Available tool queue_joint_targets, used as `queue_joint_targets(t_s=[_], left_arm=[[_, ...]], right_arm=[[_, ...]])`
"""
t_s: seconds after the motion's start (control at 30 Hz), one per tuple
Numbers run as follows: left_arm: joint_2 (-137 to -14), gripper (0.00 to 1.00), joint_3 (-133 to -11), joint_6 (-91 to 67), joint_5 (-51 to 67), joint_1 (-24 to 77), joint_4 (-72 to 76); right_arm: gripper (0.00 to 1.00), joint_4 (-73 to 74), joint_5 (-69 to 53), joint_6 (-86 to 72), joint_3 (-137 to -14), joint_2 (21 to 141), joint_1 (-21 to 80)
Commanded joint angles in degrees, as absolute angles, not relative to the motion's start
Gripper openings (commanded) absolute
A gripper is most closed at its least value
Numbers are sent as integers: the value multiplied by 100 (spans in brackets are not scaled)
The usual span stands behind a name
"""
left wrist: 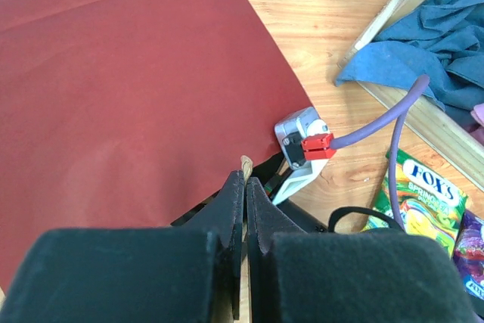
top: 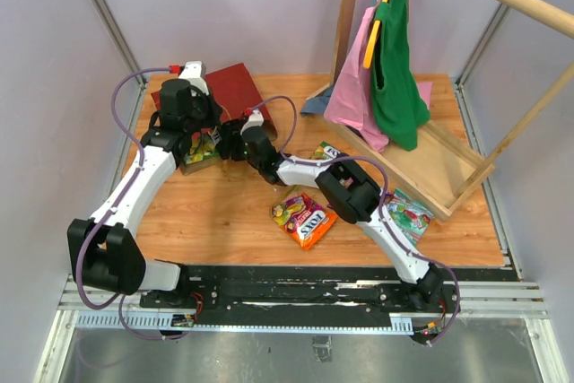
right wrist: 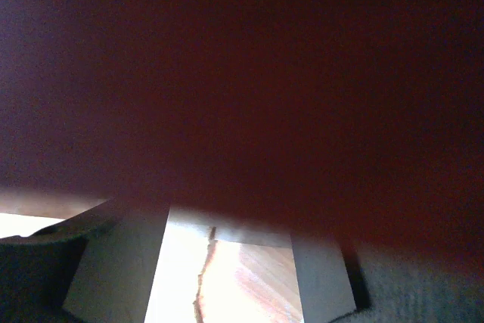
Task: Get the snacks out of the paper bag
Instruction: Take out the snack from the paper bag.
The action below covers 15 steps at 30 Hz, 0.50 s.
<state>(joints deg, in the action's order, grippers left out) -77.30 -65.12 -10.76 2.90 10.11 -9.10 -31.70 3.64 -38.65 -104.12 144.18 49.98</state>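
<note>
The task is judged to be partly done. Three packets are seen lying out on the table (top: pixel 233 221), well apart from the bag: an orange and yellow packet (top: pixel 305 220) near the middle, a green packet (top: pixel 327 152) just beside the right arm, and a teal packet (top: pixel 408 214) near the wooden frame (top: pixel 448 177). The paper bag (top: pixel 229 87) is laid flat on its side at the far left of the table, its mouth turned toward the arms. At that mouth a small cluster of green and yellow packets (top: pixel 202 152) is visible, not yet drawn clear. How many more are left deeper inside cannot be told, since the interior is hidden in every view.

The left gripper (left wrist: pixel 246 183) is closed tight. A tuft of pale twine handle (left wrist: pixel 246 163) is seen poking out at its fingertips, so the bag is taken to be held by its handle at the mouth.

The right gripper (right wrist: pixel 223 232) is pushed in at the bag's mouth, and most of its wrist view is filled by dark red paper. Its fingers (right wrist: pixel 121 262) are set moderately apart, and only bright tabletop and a thin brown strand show in the gap. No packet is seen between them, and nothing appears to be gripped; whether a finger touches the paper cannot be told.
</note>
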Motion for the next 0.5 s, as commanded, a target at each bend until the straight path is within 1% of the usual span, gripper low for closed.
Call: queue_joint_targets(t_s=[0.0,0.23,0.47], left_arm=[[-7591,1,-6460,-1073,343,1025,-705],[-7654,1,-6476,-1063,383,1028,-687],[-7692,0,-6495,-1037,392,1027,-677]], right_arm=[[62,-3240,669,-3906,-10597,14600,4893],[62,-3218,995,-4001,-10631,14714,4871],[56,-2982,752,-4338,-10972,14962,4869]])
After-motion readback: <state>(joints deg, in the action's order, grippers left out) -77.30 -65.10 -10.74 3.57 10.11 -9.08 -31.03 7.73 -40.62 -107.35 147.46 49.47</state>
